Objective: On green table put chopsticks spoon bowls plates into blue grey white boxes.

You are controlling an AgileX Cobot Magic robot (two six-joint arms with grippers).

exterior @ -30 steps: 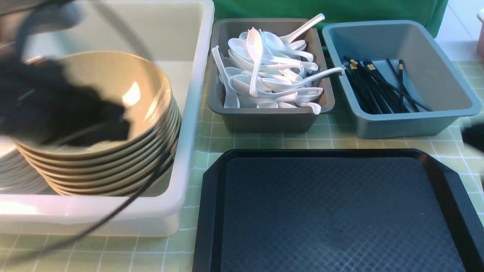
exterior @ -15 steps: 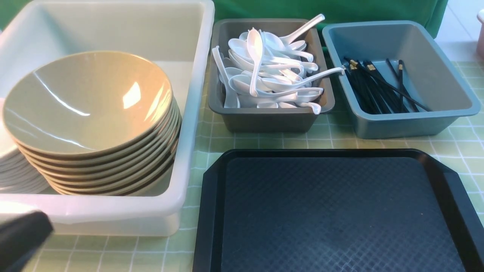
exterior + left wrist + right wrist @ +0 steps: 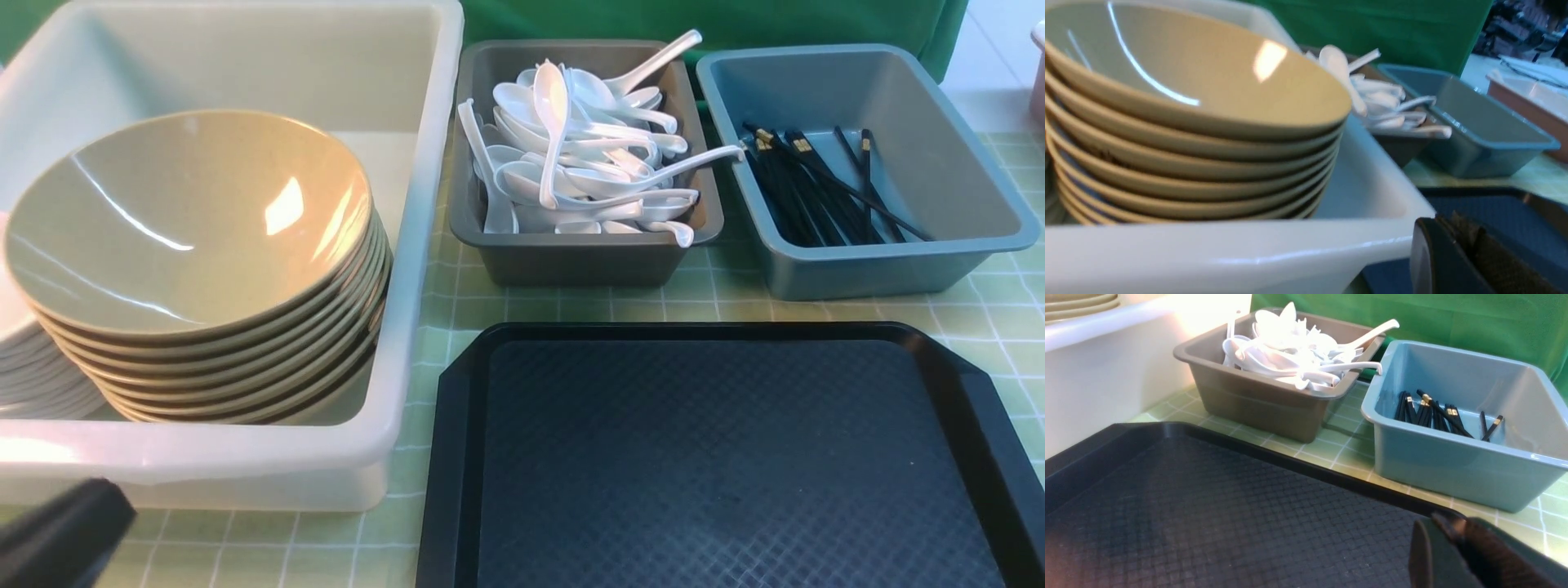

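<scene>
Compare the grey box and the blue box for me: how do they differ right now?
The grey box is heaped with white spoons, some handles sticking out past its rim; the blue box holds only a few black chopsticks lying low on its floor, mostly toward its left side. The grey box sits in the middle, next to the white box; the blue box is rightmost. Both are open rectangular plastic boxes behind the black tray.

Green cloth backdrop hangs behind the table. Tabletop covered w/ pale green checked cloth, white grid lines. Bright daylight at far right; white surface past backdrop edge. Left wrist view: dim, blurred clutter beyond the backdrop, details unclear.
</scene>
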